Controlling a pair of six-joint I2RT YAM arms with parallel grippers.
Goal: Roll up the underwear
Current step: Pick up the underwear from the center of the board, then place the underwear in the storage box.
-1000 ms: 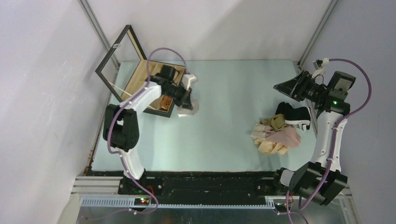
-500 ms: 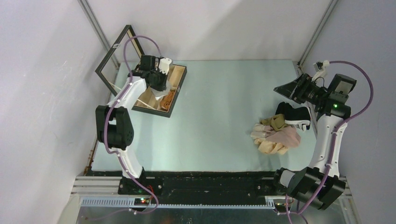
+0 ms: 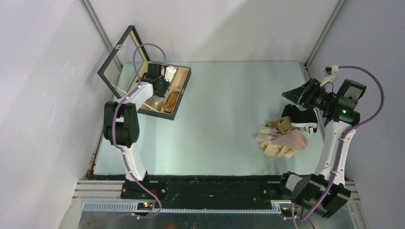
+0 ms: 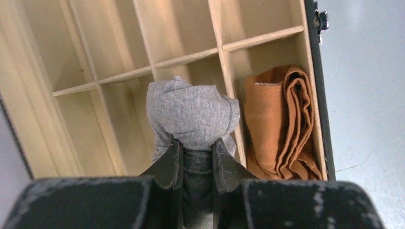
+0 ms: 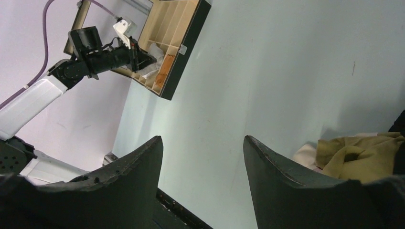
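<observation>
- Left pincer point(image 4: 197, 144): shut tight on a bunched grey garment point(image 4: 191, 112), which bulges out just ahead of the fingertips. It hangs over the compartmented wooden box point(image 4: 316, 90).
- Compartment directly under the pincer: judged the target slot. The grey cloth hides part of it, and nothing else shows inside.
- Rust-brown roll point(image 4: 282, 124): just beside the pincer, to the right in its own camera view. It lies snug in the neighbouring slot against the box's black frame.
- Right pincer point(image 5: 203, 143): fingers spread wide, holding nothing. The heap of unrolled garments point(image 3: 282, 140) lies on the table point(image 3: 224, 109) just below it, the black piece point(image 3: 298, 114) closest.
- Handling note: soft cloth springs open, so lower the bundle fully between the dividers before letting go. Keep it clear of the brown roll, and release only once the walls hold its shape.
</observation>
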